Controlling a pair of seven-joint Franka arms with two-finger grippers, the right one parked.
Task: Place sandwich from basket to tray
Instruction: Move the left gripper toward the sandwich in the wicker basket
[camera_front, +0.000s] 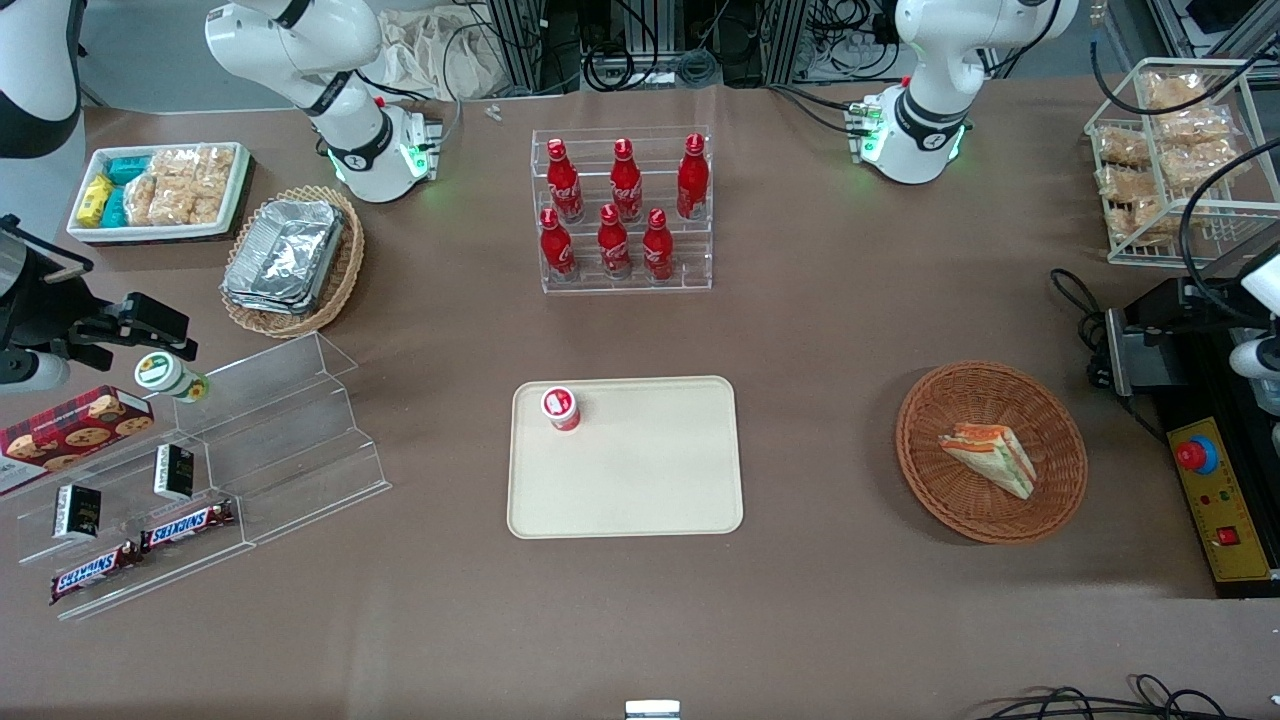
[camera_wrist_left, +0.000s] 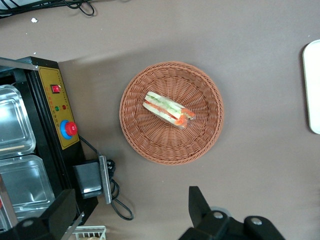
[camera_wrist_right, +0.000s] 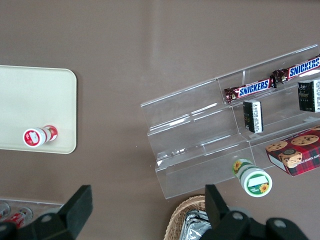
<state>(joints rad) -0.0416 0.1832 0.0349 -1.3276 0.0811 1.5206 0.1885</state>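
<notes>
Sandwich waits in basket.
My gripper hangs open above; I should straddle the wedge's flat sides, grip gently, then carry to tray.

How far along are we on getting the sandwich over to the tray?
Nothing is done yet: the sandwich lies in the basket, untouched. The hand hangs open above the table beside the basket, holding nothing. The tray carries only a small red cup. Grasp, lift, carry and placement all remain.
</notes>
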